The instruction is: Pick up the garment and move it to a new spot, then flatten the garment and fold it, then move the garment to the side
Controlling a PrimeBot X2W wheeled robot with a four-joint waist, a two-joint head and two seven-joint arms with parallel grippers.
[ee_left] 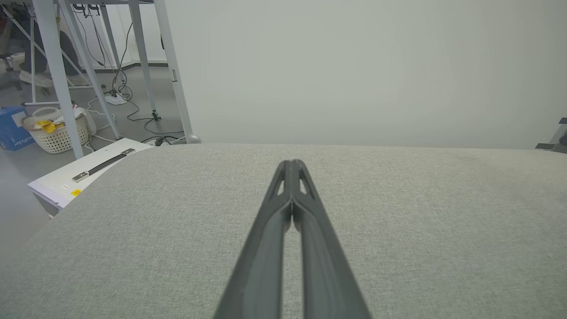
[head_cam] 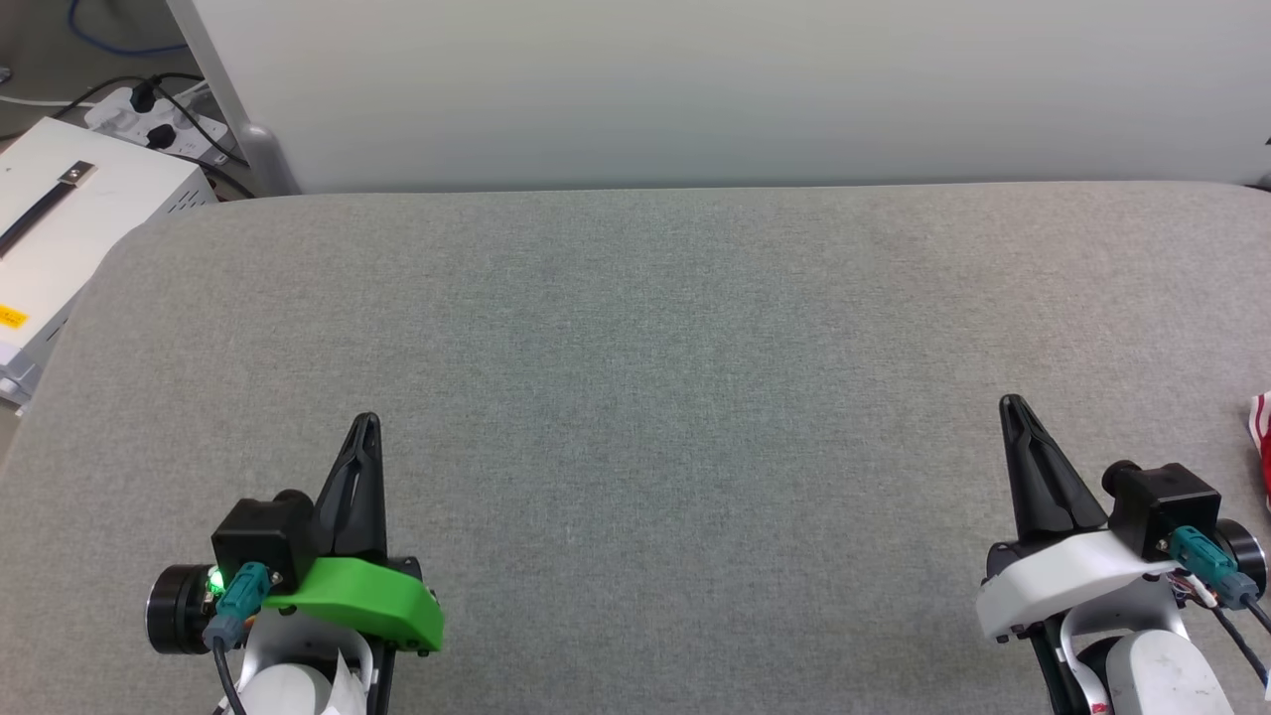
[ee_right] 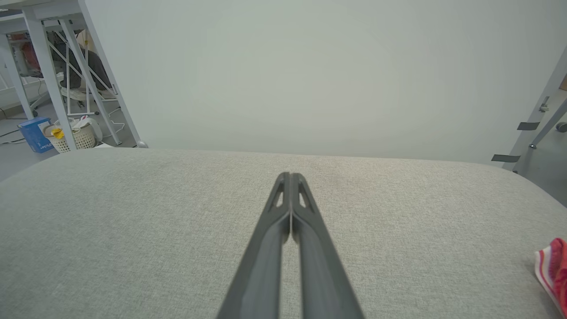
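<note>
Grey fabric covers the table [head_cam: 635,328]. Over its near edge, the left gripper [head_cam: 364,429] and the right gripper [head_cam: 1014,407] have fingers pressed together and hold nothing. At the table's right edge shows a corner of the garment [head_cam: 1262,437]. Behind its far edge stands a pale wall [head_cam: 695,89].

Grey fabric tabletop [head_cam: 635,328] lies near; pale panel [head_cam: 715,89] stands along its far edge; white cabinet [head_cam: 70,209] sits far left.

place: probably lab | cues: floor cables [ee_left: 118,91], power strip [head_cam: 149,117], metal frames [ee_left: 52,66]
</note>
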